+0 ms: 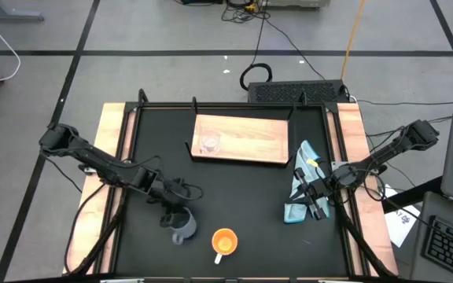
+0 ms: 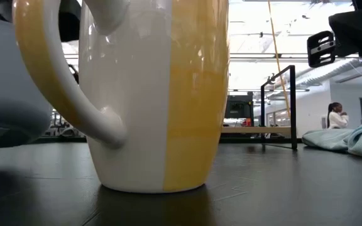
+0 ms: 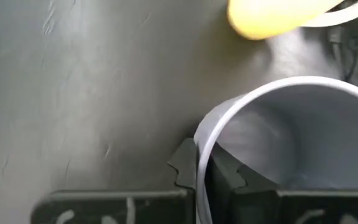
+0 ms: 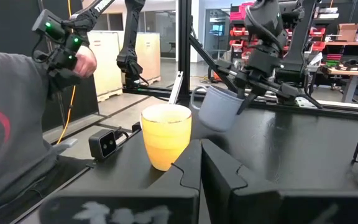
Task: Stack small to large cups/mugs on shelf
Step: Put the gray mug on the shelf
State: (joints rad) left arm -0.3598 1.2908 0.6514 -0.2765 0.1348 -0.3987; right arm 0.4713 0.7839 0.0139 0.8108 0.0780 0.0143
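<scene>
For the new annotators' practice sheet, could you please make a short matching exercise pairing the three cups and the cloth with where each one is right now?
Things:
1. clear glass cup
2. blue-grey mug
3. orange mug
4. light-blue cloth

Places:
A. rim pinched by the left gripper
B. under the right gripper
C. on the wooden shelf
D. alone on the black table, near edge

Pairs: 1-C, 2-A, 3-D, 4-B
</scene>
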